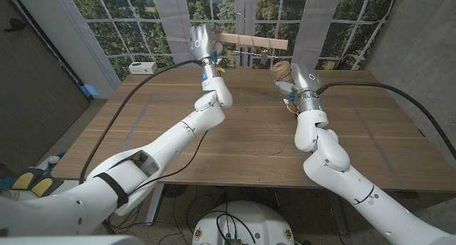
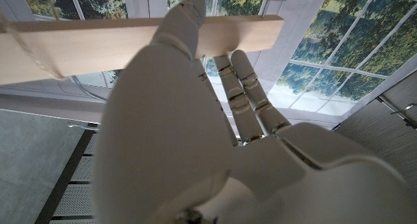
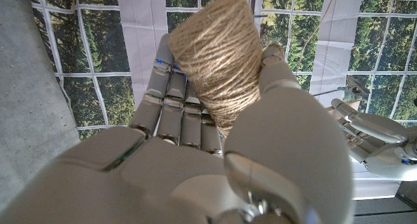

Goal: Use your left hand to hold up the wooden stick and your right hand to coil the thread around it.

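So right now my left hand [image 1: 201,42] has the flat pale wooden stick [image 1: 254,40] pinched at one end and lifted well above the brown wooden desk [image 1: 178,124], up in front of the windows. The stick runs roughly level, its long axis pointing from my left hand straight across toward my right side. In the left wrist view my fingers [image 2: 244,87] sit behind the wood with the thumb over the front, so that grip looks solid.

My right hand [image 1: 299,77] is wrapped around the spool of tan jute thread [image 1: 283,71], also held up off the desk, just below and a bit beyond the stick's free end. The right wrist view shows the cone-shaped spool [image 3: 218,55] tucked between thumb and fingers.

There's a strand of thread [image 2: 29,38] crossing the stick near that far end, so I'd say some winding is already on there.

What matters for the next loop, I reckon: the free end is the side nearest my right hand, so the spool has to circle around that level axis without knocking the stick loose.
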`<state>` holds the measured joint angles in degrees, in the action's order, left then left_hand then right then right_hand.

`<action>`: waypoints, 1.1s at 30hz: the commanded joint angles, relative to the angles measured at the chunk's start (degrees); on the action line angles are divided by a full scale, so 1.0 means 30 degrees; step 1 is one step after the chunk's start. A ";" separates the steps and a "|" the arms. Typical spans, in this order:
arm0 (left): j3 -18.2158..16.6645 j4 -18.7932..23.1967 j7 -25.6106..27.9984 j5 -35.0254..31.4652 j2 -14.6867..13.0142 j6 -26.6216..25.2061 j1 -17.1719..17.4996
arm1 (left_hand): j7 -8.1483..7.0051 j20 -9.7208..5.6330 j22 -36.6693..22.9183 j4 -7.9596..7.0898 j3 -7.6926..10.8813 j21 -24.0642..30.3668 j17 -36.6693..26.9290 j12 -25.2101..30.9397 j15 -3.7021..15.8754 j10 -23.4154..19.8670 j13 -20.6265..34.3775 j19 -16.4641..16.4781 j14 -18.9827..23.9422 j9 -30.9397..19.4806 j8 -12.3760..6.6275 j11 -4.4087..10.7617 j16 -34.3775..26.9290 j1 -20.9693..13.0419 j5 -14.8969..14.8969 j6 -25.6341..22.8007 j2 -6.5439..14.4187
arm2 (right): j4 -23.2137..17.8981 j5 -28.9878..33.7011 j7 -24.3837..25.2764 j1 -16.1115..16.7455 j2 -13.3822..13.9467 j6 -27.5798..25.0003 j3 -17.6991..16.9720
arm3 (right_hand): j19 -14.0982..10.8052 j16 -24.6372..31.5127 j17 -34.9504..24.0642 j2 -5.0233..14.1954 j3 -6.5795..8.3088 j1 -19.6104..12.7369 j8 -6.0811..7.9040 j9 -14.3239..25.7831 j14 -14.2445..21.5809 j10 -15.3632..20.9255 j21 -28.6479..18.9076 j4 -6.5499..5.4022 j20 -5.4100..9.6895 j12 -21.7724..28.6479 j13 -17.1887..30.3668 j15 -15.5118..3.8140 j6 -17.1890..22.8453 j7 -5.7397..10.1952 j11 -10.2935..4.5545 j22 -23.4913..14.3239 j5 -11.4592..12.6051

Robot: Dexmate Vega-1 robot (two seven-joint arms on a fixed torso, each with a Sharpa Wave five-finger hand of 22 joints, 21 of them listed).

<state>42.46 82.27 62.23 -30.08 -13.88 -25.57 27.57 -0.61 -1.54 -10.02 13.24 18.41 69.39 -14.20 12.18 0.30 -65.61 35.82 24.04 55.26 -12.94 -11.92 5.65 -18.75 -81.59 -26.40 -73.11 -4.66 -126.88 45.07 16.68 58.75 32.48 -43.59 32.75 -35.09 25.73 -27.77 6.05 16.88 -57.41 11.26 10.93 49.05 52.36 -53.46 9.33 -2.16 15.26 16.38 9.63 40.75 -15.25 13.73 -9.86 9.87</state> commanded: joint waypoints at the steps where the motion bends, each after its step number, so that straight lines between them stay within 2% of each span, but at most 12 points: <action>1: -0.0135 0.0398 0.0256 -0.0165 -0.0234 0.0286 0.0339 | 0.0224 -0.0060 -0.0038 -0.1180 0.1371 0.0118 -0.8417 0.0120 0.4479 -0.0303 0.0018 0.0029 0.4677 -0.0089 -0.0079 0.0144 -0.0042 -0.0014 -0.0058 -0.0486 0.0175 | 0.0599 -0.2138 0.0038 -0.0875 0.0434 -0.0442 0.0128 | 0.0816 0.0137 -0.0088 0.0670 0.4270 -0.0068 0.0116 0.0032 0.5782 0.5058 -0.0057 -0.0206 0.0862 0.0116 0.0105 -0.6258 0.7931 0.4253 -0.2832 -0.0036 0.0026; 8: -0.0096 0.0681 -0.0650 -0.0252 -0.0248 -0.1032 0.0435 | 0.0256 -0.0050 -0.0040 -0.1182 0.1390 0.0123 -0.8460 0.0108 0.4481 -0.0332 0.0034 0.0000 0.4664 -0.0094 -0.0066 0.0150 0.0009 -0.0015 -0.0045 -0.0463 0.0177 | 0.0528 -0.2794 0.0216 -0.1200 0.0782 -0.0986 0.0391 | 0.0769 0.0127 -0.0087 0.0672 0.4374 -0.0064 0.0088 0.0031 0.5804 0.5067 -0.0081 -0.0168 0.0836 0.0071 0.0080 -0.6206 0.7912 0.4217 -0.2767 -0.0036 0.0028; 9: -0.0194 0.0442 -0.0396 -0.0065 -0.0184 -0.0584 0.0458 | 0.0265 -0.0049 -0.0040 -0.1182 0.1391 0.0125 -0.8462 0.0105 0.4480 -0.0322 0.0038 0.0001 0.4664 -0.0094 -0.0064 0.0152 0.0011 -0.0015 -0.0045 -0.0460 0.0178 | 0.0514 -0.2927 0.0214 -0.1238 0.0848 -0.1017 0.0400 | 0.0771 0.0123 -0.0085 0.0652 0.4387 -0.0055 0.0085 0.0031 0.5808 0.5088 -0.0082 -0.0158 0.0829 0.0070 0.0077 -0.6221 0.7914 0.4225 -0.2834 -0.0036 0.0026; 10: -0.0152 0.0498 -0.0541 -0.0152 -0.0202 -0.0901 0.0435 | 0.0255 -0.0060 -0.0040 -0.1185 0.1396 0.0123 -0.8467 0.0110 0.4479 -0.0321 0.0054 -0.0008 0.4671 -0.0095 -0.0069 0.0150 0.0014 -0.0015 -0.0044 -0.0471 0.0186 | 0.0513 -0.3023 0.0232 -0.1287 0.0861 -0.1135 0.0431 | 0.0759 0.0119 -0.0092 0.0652 0.4406 -0.0062 0.0091 0.0031 0.5793 0.5058 -0.0088 -0.0145 0.0824 0.0042 0.0061 -0.6222 0.7937 0.4213 -0.2660 -0.0036 0.0028; 15: -0.0011 0.0365 -0.0616 -0.0414 -0.0232 -0.1578 0.0351 | 0.0253 -0.0043 -0.0040 -0.1187 0.1404 0.0132 -0.8485 0.0107 0.4475 -0.0357 0.0049 0.0002 0.4692 -0.0097 -0.0079 0.0152 0.0028 -0.0011 -0.0041 -0.0501 0.0189 | 0.0428 -0.3350 0.0296 -0.1514 0.1132 -0.1539 0.0681 | 0.0772 0.0102 -0.0081 0.0617 0.4451 -0.0032 0.0078 0.0031 0.5797 0.5055 -0.0086 -0.0132 0.0803 0.0039 0.0092 -0.6199 0.7926 0.4204 -0.2735 -0.0035 0.0024; 20: 0.0295 0.1194 -0.2301 -0.0638 -0.0569 -0.3327 0.0263 | 0.0289 -0.0036 -0.0039 -0.1191 0.1409 0.0135 -0.8513 0.0090 0.4476 -0.0368 0.0044 -0.0009 0.4732 -0.0098 -0.0077 0.0136 0.0040 0.0004 -0.0032 -0.0507 0.0181 | 0.0247 -0.3567 0.0284 -0.1756 0.1457 -0.1944 0.0926 | 0.0755 0.0061 -0.0048 0.0584 0.4548 -0.0024 0.0065 0.0031 0.5796 0.5071 -0.0097 -0.0094 0.0775 0.0017 0.0091 -0.6133 0.7924 0.4241 -0.2664 -0.0033 0.0031; 21: 0.0195 0.0839 -0.1723 -0.0505 -0.0510 -0.2606 0.0298 | 0.0294 -0.0045 -0.0039 -0.1189 0.1408 0.0134 -0.8515 0.0090 0.4476 -0.0372 0.0044 -0.0011 0.4730 -0.0098 -0.0080 0.0146 0.0044 0.0005 -0.0031 -0.0515 0.0175 | 0.0199 -0.3613 0.0235 -0.1815 0.1527 -0.2050 0.0975 | 0.0750 0.0055 -0.0052 0.0572 0.4554 0.0000 0.0061 0.0031 0.5782 0.5070 -0.0099 -0.0101 0.0775 0.0012 0.0096 -0.6142 0.7921 0.4231 -0.2681 -0.0033 0.0026; 22: 0.0263 0.1336 -0.2535 -0.0536 -0.0617 -0.3452 0.0275 | 0.0288 -0.0036 -0.0039 -0.1189 0.1408 0.0135 -0.8516 0.0087 0.4475 -0.0369 0.0044 -0.0012 0.4729 -0.0098 -0.0073 0.0146 0.0047 0.0005 -0.0030 -0.0499 0.0173 | 0.0135 -0.3633 0.0115 -0.1910 0.1618 -0.2214 0.1058 | 0.0761 0.0047 -0.0053 0.0578 0.4562 0.0008 0.0056 0.0031 0.5767 0.5070 -0.0096 -0.0107 0.0775 0.0006 0.0092 -0.6160 0.7911 0.4219 -0.2652 -0.0033 0.0026; 23: 0.0462 0.1855 -0.3752 -0.0616 -0.0757 -0.4669 0.0131 | 0.0295 -0.0030 -0.0039 -0.1187 0.1409 0.0135 -0.8518 0.0090 0.4474 -0.0366 0.0054 -0.0014 0.4731 -0.0098 -0.0076 0.0147 0.0050 0.0006 -0.0030 -0.0506 0.0170 | 0.0074 -0.3662 -0.0031 -0.2008 0.1760 -0.2312 0.1146 | 0.0750 0.0040 -0.0054 0.0580 0.4567 0.0020 0.0056 0.0031 0.5752 0.5054 -0.0101 -0.0114 0.0774 0.0001 0.0098 -0.6132 0.7912 0.4229 -0.2675 -0.0033 0.0024; 24: 0.0296 0.1235 -0.2727 -0.0471 -0.0597 -0.3650 0.0217 | 0.0298 -0.0035 -0.0039 -0.1186 0.1412 0.0136 -0.8524 0.0079 0.4474 -0.0385 0.0030 -0.0013 0.4733 -0.0099 -0.0078 0.0131 0.0057 0.0006 -0.0029 -0.0515 0.0167 | 0.0032 -0.3687 -0.0142 -0.2101 0.1844 -0.2450 0.1233 | 0.0741 0.0037 -0.0068 0.0579 0.4577 0.0034 0.0058 0.0032 0.5724 0.5037 -0.0105 -0.0115 0.0766 -0.0011 0.0103 -0.6131 0.7925 0.4225 -0.2720 -0.0032 0.0022; 26: 0.0415 0.2006 -0.4218 -0.0404 -0.0759 -0.5095 0.0120 | 0.0300 -0.0041 -0.0037 -0.1182 0.1414 0.0136 -0.8535 0.0087 0.4475 -0.0373 0.0067 -0.0017 0.4742 -0.0099 -0.0073 0.0139 0.0068 0.0009 -0.0024 -0.0509 0.0153 | -0.0102 -0.3783 -0.0576 -0.2330 0.2205 -0.2597 0.1423 | 0.0741 0.0032 -0.0091 0.0582 0.4605 0.0065 0.0048 0.0032 0.5692 0.5041 -0.0107 -0.0123 0.0757 -0.0036 0.0085 -0.6098 0.7912 0.4240 -0.2816 -0.0032 0.0019; 33: 0.0529 0.1967 -0.5042 -0.0063 -0.0773 -0.5814 -0.0079 | 0.0278 -0.0056 -0.0036 -0.1176 0.1423 0.0134 -0.8560 0.0074 0.4475 -0.0382 0.0069 -0.0033 0.4763 -0.0100 -0.0074 0.0095 0.0091 0.0010 -0.0016 -0.0524 0.0135 | -0.0591 -0.4485 -0.2648 -0.3124 0.3844 -0.2269 0.1902 | 0.0742 -0.0027 -0.0058 0.0537 0.4722 0.0078 0.0031 0.0033 0.5653 0.5041 -0.0113 -0.0075 0.0699 -0.0079 0.0068 -0.5975 0.7893 0.4223 -0.2647 -0.0031 0.0044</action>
<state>43.31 86.30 59.45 -31.25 -15.60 -30.56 28.19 -0.57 -1.54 -10.02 13.39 18.56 69.39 -14.20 12.30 1.02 -66.05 35.78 24.04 55.99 -12.93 -11.91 5.63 -18.26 -81.39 -26.08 -73.59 -4.75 -125.61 34.03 15.25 54.52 35.68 -49.62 34.68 -35.08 25.76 -27.76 6.05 16.88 -57.41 11.24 10.93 49.37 52.85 -53.47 9.33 -2.18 14.66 16.33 9.72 40.76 -15.25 13.64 -9.86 9.56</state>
